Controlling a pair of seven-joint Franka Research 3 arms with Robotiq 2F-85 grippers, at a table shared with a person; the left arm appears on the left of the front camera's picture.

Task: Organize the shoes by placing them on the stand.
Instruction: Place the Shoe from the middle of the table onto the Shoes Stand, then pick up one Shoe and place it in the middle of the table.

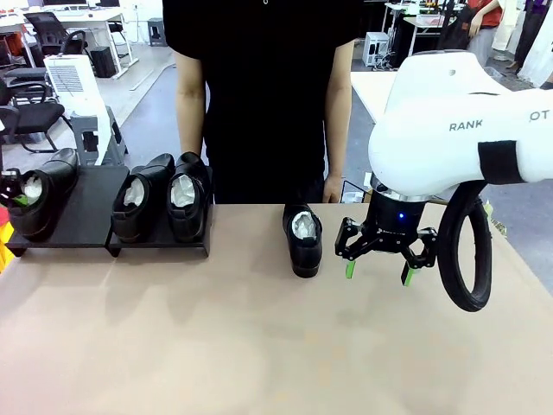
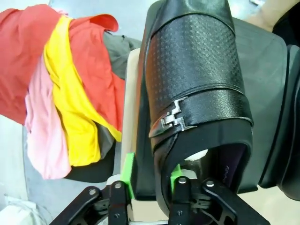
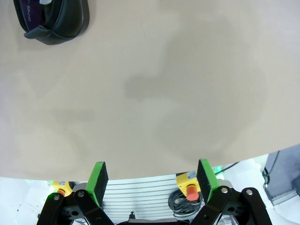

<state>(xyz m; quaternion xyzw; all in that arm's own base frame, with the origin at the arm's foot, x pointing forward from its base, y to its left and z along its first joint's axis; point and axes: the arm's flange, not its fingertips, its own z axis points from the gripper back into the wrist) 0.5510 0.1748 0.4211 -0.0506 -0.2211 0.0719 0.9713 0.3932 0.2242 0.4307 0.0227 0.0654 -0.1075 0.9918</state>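
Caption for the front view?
Three shoes sit on the stand; a fourth shoe lies beside the open right gripper.

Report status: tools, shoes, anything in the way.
Left tool straddles rim of far-left shoe on the stand, grip unclear. Right tool open beside fourth shoe on the table. Person close behind; gap between clear.
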